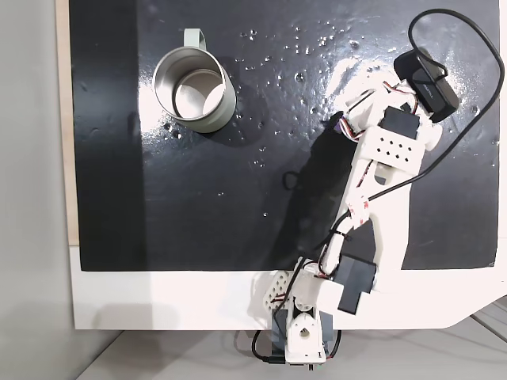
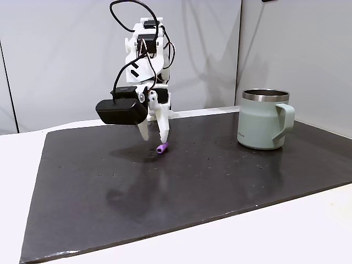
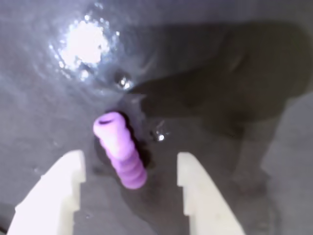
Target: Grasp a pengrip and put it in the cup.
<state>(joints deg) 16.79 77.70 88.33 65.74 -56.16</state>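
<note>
Hovering my gripper low over the black mat, I have both white fingers spread partway with nothing clamped. The pengrip lies on its side on the mat between the 2 fingers in the wrist view, angled rather than square to them, its open end facing the camera. Neither finger touches it as far as I can tell.

From a fixed view at table level, the pengrip sits right at the fingertips of the gripper, and the cup stands upright well off to the right on the same mat. In a fixed view from above, the cup is at top left and the arm at right.

Risks as I judge them:
1. The tube is round and skewed, so closing now could roll or squirt it out sideways instead of pinching it.
2. The nearer end lies only partly inside the jaws; a shallow bite may catch just the tip and drop it in transit.
3. Pressing lower may jam the fingertips into the mat.
4. The cup rim is tall; carrying too low could knock it.
</note>
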